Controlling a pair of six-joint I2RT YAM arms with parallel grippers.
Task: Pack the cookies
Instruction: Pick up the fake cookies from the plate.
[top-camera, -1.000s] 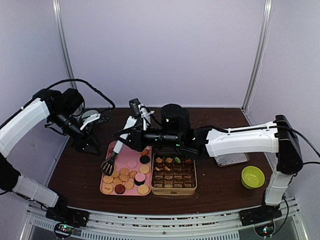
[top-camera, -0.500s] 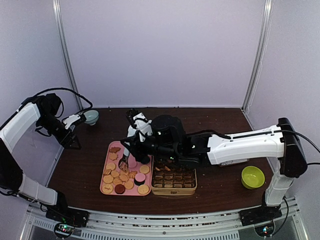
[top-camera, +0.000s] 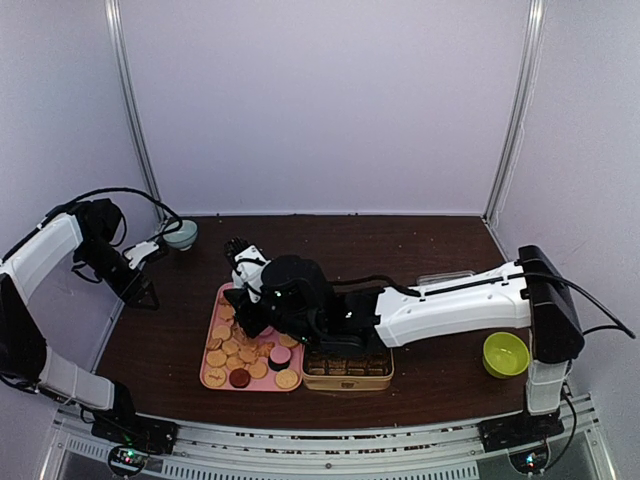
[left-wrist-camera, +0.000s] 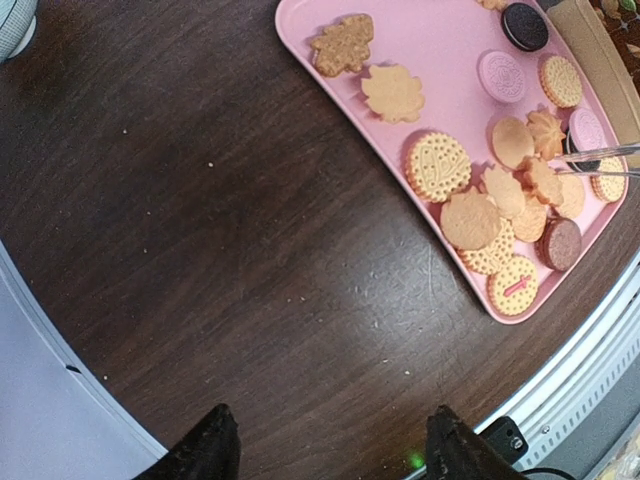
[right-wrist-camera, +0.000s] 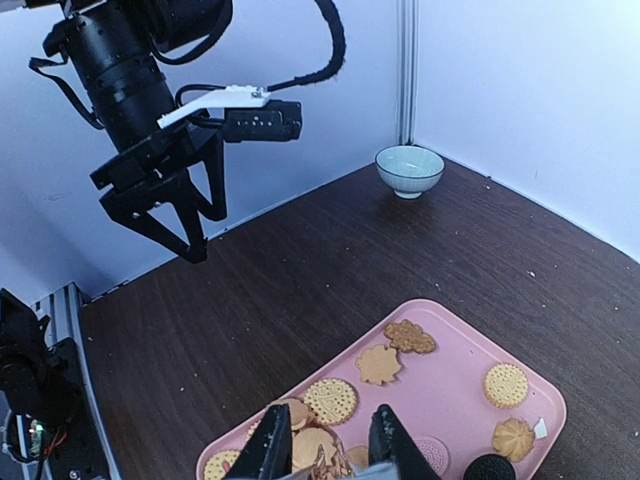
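Many cookies (top-camera: 232, 352) lie on a pink tray (top-camera: 214, 382); most are round and tan, a few dark, pink or leaf-shaped. They show clearly in the left wrist view (left-wrist-camera: 438, 166) and the right wrist view (right-wrist-camera: 331, 401). My right gripper (top-camera: 250, 318) hangs low over the tray's middle, shut on metal tongs whose thin tips (left-wrist-camera: 598, 163) reach the flower-shaped cookies. In its own view the right gripper (right-wrist-camera: 330, 415) sits just above the tan cookies. My left gripper (top-camera: 140, 291) is open and empty over bare table left of the tray, also seen in its own view (left-wrist-camera: 330, 455).
A gold tin (top-camera: 348, 378) with filled compartments stands right of the tray, partly under my right arm. A green bowl (top-camera: 506, 353) sits at the right. A small pale bowl (top-camera: 181, 234) stands at the back left. The table's left edge is near my left gripper.
My right arm has moved lower over the pink tray with the tongs. My left arm drew back to the left edge and has since held still.
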